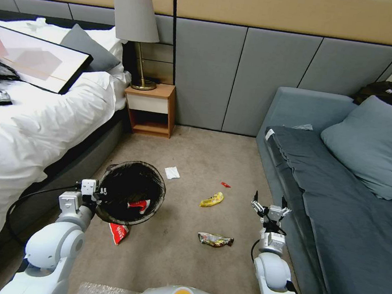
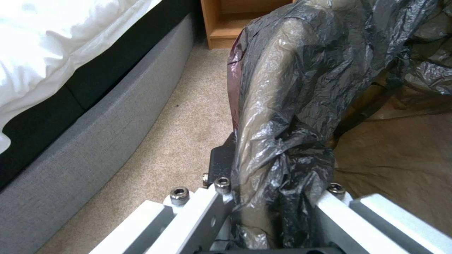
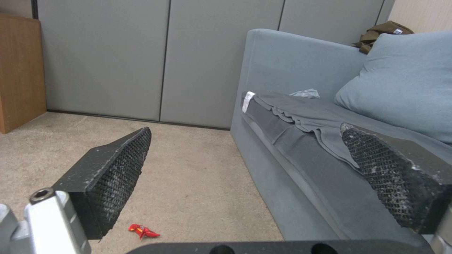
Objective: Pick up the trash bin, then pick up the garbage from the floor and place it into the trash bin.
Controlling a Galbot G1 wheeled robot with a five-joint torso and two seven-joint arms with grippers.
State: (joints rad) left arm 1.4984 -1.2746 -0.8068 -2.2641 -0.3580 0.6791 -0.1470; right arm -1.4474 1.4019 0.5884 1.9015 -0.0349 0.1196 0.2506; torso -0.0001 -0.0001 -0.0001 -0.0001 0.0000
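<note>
My left gripper [image 1: 100, 193] is shut on the rim of the trash bin [image 1: 131, 191] and holds it off the carpet beside the bed, its mouth tipped toward the head camera. In the left wrist view the black bag liner [image 2: 282, 106] over the rim is pinched in my left gripper [image 2: 275, 187]. A red-and-white wrapper [image 1: 139, 205] lies inside the bin. On the floor lies garbage: a red-and-white wrapper [image 1: 118, 233] below the bin, a white scrap [image 1: 172, 172], a small red piece [image 1: 225, 185] [image 3: 143, 231], a yellow packet [image 1: 212, 199] and a shiny foil packet [image 1: 215, 239]. My right gripper [image 1: 269, 206] [image 3: 245, 158] hangs open beside the sofa.
A bed [image 1: 26, 135] with a grey base runs along the left. A wooden nightstand [image 1: 150, 109] with a lamp [image 1: 136, 30] stands at the wall. A blue-grey sofa [image 1: 341, 203] with a pillow [image 1: 377, 145] lines the right. A bubble-wrap strip [image 1: 102, 292] lies by my base.
</note>
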